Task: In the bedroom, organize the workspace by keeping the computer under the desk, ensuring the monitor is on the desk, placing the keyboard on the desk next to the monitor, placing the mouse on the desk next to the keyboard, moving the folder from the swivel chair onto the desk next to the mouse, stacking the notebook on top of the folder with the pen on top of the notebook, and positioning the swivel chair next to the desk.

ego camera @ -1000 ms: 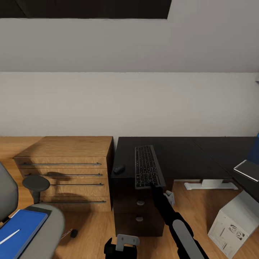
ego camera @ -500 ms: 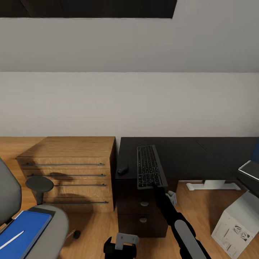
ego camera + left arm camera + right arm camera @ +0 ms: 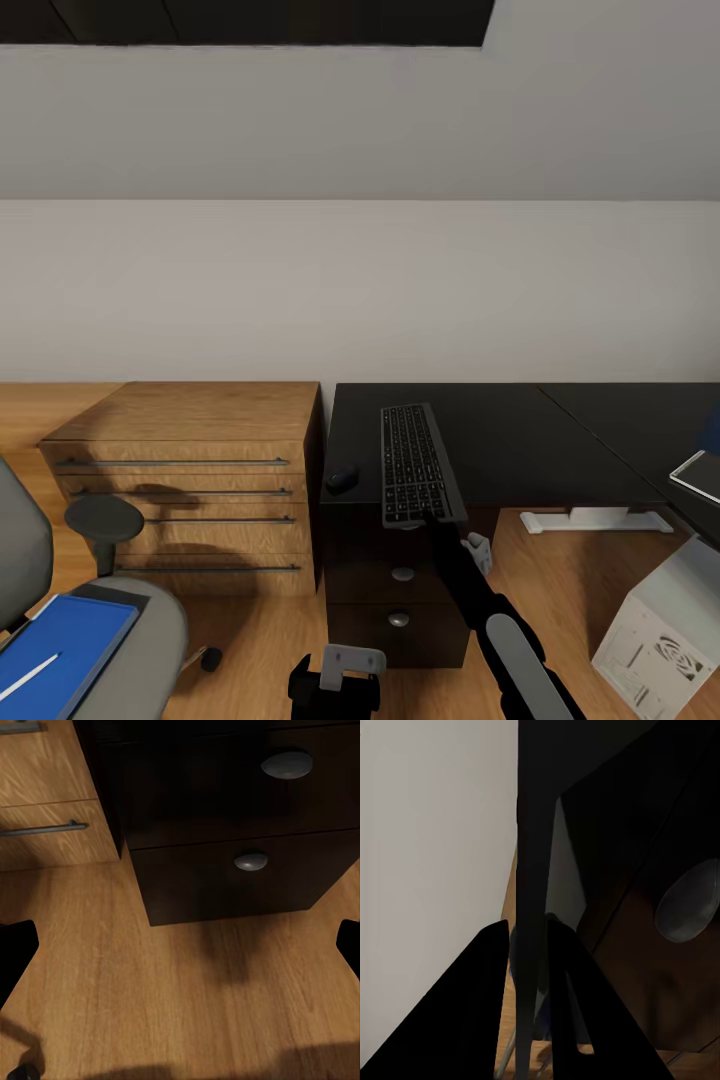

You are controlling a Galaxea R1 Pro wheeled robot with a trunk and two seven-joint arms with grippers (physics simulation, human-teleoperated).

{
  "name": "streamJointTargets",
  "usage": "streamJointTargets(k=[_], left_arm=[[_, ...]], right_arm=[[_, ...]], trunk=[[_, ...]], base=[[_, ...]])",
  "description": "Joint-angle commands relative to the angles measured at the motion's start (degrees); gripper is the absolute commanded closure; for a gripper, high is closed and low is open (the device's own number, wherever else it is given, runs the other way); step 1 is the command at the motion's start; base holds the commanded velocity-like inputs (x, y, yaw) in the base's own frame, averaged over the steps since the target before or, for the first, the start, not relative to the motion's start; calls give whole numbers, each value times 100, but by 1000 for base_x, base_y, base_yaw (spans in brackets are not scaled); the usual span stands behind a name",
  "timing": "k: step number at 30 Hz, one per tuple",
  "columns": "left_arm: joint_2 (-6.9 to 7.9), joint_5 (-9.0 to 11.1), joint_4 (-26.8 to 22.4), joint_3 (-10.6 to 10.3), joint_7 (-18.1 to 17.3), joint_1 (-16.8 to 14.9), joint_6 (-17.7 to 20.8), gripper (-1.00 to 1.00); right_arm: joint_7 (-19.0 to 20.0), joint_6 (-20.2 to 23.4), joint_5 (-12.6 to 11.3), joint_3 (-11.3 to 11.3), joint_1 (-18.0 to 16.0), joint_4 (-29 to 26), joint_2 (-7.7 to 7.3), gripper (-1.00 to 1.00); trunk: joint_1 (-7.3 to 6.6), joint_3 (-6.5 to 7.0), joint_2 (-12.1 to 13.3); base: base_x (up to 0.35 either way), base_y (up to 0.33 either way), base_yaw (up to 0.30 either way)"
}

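Right wrist view has the right gripper (image 3: pixel 531 967) pinching the keyboard (image 3: pixel 412 464) by its near edge, which overhangs the desk (image 3: pixel 500 440) front, so its placing looks unfinished; the mouse (image 3: pixel 342 478) lies just beside it. Off on the swivel chair (image 3: pixel 140 630) the folder (image 3: pixel 60 645) waits. Left gripper's fingers (image 3: pixel 16 949) stand spread above the floor; the monitor's place I cannot tell.

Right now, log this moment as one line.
right gripper: shut on keyboard near edge | keyboard: on desk, overhanging | mouse: beside it | folder: on swivel chair
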Motion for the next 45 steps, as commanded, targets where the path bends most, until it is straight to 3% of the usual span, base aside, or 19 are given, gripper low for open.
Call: streamJointTargets(k=[1,7,8,30,39,45], left_arm=[[0,48,-9,-6,41,-2,12,-100],[0,48,-9,-13,41,-2,12,-100],[0,48,-9,-14,41,-2,12,-100],[-1,41,8,-33,49,-2,15,-100],[-8,23,25,-66,58,-2,13,-100],[-8,22,26,-74,59,-2,13,-100]], right_arm=[[-227,22,-51,-6,0,174,0,100],[-227,33,-37,-7,0,169,-9,100],[-227,33,-37,-7,0,169,-9,-100],[-211,35,-45,-47,0,161,-19,-100],[-198,35,-52,-264,0,140,-24,-100],[-193,34,-60,-562,0,123,-27,-100]], trunk=[[0,-5,-2],[0,-5,-2],[0,-5,-2],[0,-5,-2],[0,-5,-2],[0,-5,-2]], base=[[0,0,0],[0,0,0],[0,0,0],[-42,-8,0],[-25,-7,0],[-1,0,0]])
